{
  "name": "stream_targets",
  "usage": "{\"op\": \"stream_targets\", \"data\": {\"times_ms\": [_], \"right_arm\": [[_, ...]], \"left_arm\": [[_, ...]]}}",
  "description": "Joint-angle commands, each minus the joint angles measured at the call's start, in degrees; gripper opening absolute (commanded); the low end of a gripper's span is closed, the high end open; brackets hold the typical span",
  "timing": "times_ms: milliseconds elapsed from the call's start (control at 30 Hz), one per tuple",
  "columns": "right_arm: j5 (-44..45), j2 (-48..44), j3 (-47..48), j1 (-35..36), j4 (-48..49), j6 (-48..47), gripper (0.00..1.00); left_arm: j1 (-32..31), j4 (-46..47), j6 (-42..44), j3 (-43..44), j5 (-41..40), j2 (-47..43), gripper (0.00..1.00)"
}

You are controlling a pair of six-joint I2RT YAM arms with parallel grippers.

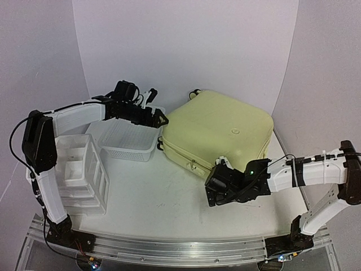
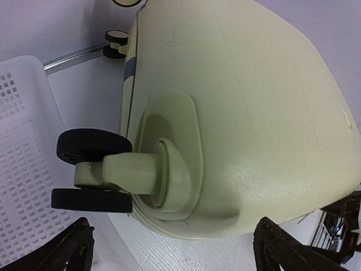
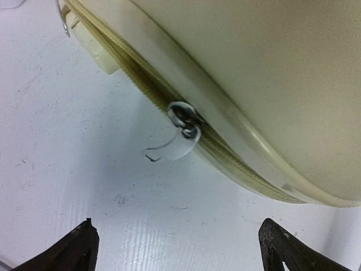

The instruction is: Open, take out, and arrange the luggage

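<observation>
The pale yellow luggage (image 1: 217, 132) lies flat and closed at the back right of the table. My left gripper (image 1: 160, 117) is open at its left corner. In the left wrist view the black-and-cream wheel (image 2: 93, 175) and the shell (image 2: 242, 113) sit just ahead of the spread fingertips (image 2: 73, 248). My right gripper (image 1: 221, 169) is open at the near edge of the luggage. The right wrist view shows the zipper seam (image 3: 146, 90) with a metal slider and clear pull tab (image 3: 177, 144) hanging from it, a short way ahead of my fingertips (image 3: 282, 248).
A white mesh basket (image 1: 128, 141) stands beside the luggage's left side, under my left arm. A white plastic drawer organizer (image 1: 79, 172) stands at the left. The white walls close in behind.
</observation>
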Motion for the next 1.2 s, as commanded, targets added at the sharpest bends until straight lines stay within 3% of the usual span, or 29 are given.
{"op": "stream_targets", "data": {"times_ms": [0,200,300,433,533,600,700,933,1167], "right_arm": [[-1.0,-2.7,-1.2,-0.5,9.4,2.4,0.98],[11.4,-2.1,-2.0,-0.6,11.5,16.0,0.98],[16.5,0.8,0.9,-0.6,10.5,18.8,0.85],[21.1,5.4,5.1,-0.6,5.8,27.5,0.79],[24.1,9.9,10.9,-0.5,-7.0,41.3,0.72],[25.3,12.5,14.1,-0.4,-10.8,44.2,0.65],[26.7,17.1,19.7,-0.4,-21.1,52.3,0.63],[29.6,22.8,25.2,-0.5,-31.0,58.2,0.5],[28.9,25.6,25.3,-1.4,-34.4,62.2,0.41]], "left_arm": [[0.6,-1.4,-12.4,4.8,-6.8,2.6,0.99],[0.6,1.9,-32.9,6.0,-8.5,5.1,0.92],[0.6,2.7,-36.7,6.2,-9.9,5.5,0.9],[0.6,4.0,-39.0,5.7,-10.9,5.3,0.88],[0.6,4.3,-39.6,5.5,-11.1,5.2,0.85],[0.6,4.6,-40.2,4.8,-11.5,5.0,0.84],[0.6,5.4,-41.0,3.4,-12.4,4.6,0.83],[0.6,6.7,-41.4,2.2,-13.0,4.9,0.8],[0.6,7.7,-41.8,1.6,-13.1,5.2,0.77]]}}
